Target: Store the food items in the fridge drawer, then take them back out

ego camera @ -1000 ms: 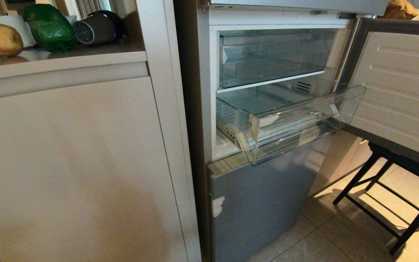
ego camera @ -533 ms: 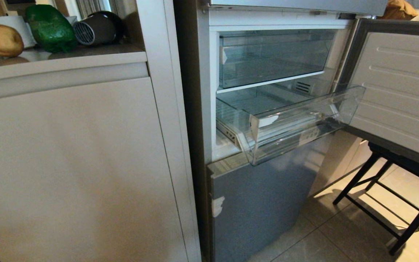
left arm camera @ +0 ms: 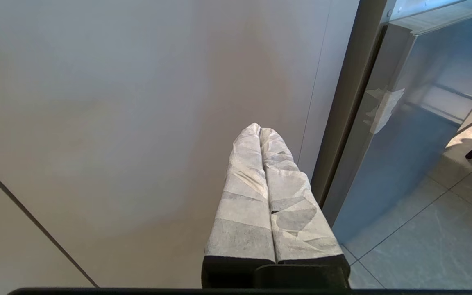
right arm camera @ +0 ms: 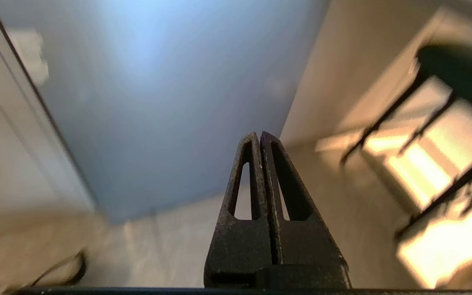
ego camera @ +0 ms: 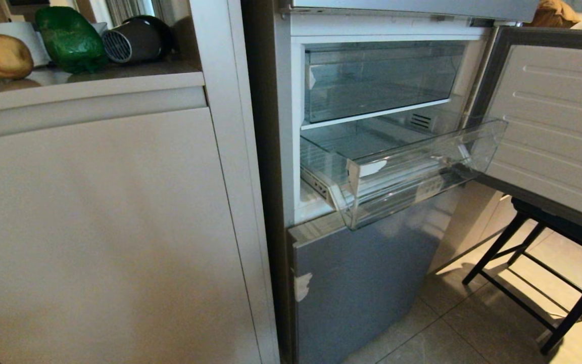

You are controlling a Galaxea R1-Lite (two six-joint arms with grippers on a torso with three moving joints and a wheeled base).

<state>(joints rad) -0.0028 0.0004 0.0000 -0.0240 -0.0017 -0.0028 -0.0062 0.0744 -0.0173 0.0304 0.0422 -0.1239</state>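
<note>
Clear transparent plastic fridge drawer, wide and shallow w/ thick front lip, is pulled out of the silver-grey fridge; nothing visible inside it. A second clear bin sits closed on the shelf above. Fridge door hangs open at right, over a black folding stool on the tiled floor. Food items are well apart from the drawer, far left on the beige countertop: tan-brown oval potato-like lump at far left, glossy dark green lobed bell pepper just right of it, a white cup behind and between them. Dark round vented appliance stands right of the pepper. Neither arm appears in head view. Left gripper, fingers wrapped in white tape, is pressed fully together, holding nothing, near the beige cabinet door. Right gripper, black slotted fingers, also fully closed and empty, low before the fridge's lower grey panel.
</note>
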